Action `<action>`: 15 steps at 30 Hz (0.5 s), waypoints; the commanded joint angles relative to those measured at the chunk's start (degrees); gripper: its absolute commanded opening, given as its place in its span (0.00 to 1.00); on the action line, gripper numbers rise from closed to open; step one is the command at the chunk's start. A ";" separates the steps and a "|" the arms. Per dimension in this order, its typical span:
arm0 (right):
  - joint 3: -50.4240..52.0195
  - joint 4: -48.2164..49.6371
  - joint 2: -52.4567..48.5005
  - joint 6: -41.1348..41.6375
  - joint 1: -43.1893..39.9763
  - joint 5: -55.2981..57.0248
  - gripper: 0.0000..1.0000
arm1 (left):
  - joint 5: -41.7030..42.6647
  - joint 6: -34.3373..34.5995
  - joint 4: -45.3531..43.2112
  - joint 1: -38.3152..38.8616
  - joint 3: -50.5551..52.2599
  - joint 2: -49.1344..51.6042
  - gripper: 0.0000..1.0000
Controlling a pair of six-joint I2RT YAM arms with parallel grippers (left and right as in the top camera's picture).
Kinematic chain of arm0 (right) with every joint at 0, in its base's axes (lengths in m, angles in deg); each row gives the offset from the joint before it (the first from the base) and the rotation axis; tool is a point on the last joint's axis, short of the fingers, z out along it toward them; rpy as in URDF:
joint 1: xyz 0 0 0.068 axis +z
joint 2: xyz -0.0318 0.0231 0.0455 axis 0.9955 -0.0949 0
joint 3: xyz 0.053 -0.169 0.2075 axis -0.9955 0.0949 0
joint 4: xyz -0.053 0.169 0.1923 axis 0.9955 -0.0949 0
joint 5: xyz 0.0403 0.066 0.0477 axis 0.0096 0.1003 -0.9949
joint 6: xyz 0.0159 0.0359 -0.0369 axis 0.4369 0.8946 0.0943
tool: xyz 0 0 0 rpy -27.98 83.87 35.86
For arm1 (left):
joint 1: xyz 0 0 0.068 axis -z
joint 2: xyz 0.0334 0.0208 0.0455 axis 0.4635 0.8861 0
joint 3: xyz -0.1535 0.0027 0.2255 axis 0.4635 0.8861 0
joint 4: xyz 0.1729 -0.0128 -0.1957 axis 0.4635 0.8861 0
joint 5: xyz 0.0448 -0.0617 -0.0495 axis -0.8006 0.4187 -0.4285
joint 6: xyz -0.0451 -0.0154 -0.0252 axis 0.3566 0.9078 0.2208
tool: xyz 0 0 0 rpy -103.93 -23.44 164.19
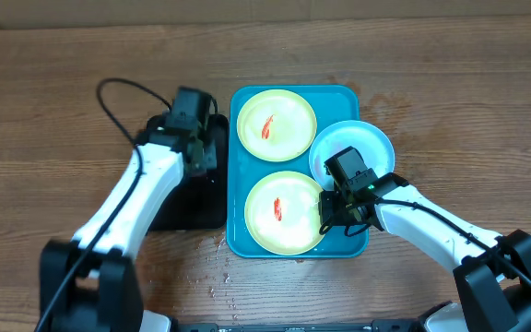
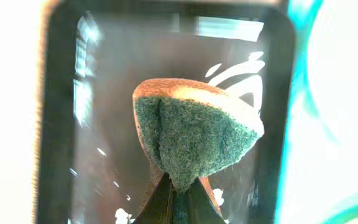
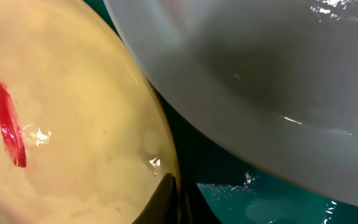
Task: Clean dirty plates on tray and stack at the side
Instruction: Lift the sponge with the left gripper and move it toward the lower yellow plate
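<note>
The teal tray (image 1: 238, 242) holds two yellow-green plates, a far one (image 1: 289, 124) and a near one (image 1: 289, 217), each with a red sauce smear. A pale blue-white plate (image 1: 362, 148) lies tilted over the tray's right rim. My right gripper (image 1: 332, 214) is shut on the near plate's right rim; the right wrist view shows its fingers (image 3: 176, 186) pinching that rim (image 3: 73, 124), with the pale plate (image 3: 260, 74) just above and the tray's floor (image 3: 272, 199) below. My left gripper (image 1: 196, 152) is shut on a green-faced sponge (image 2: 191, 134) over the black tray.
A smaller black tray (image 1: 187, 207) lies left of the teal tray and fills the left wrist view (image 2: 104, 93). Water droplets spot the wooden table in front of the trays. Bare wood lies right of the teal tray.
</note>
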 commanded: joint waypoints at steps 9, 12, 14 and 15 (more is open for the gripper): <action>0.33 0.02 -0.15 -0.22 0.26 1.03 0.04 | 6.62 -0.26 5.03 0.39 -5.11 -3.43 0.04; 0.33 0.02 -0.15 -0.22 0.26 1.03 0.04 | 12.39 -0.15 6.32 0.39 -5.09 -3.30 0.04; 0.33 0.02 -0.15 -0.22 0.26 1.03 0.04 | 16.55 0.94 7.10 0.52 -5.01 -3.30 0.04; 0.33 0.00 -0.15 -0.22 0.26 1.03 0.04 | 18.23 1.81 7.28 0.76 -4.94 -3.28 0.04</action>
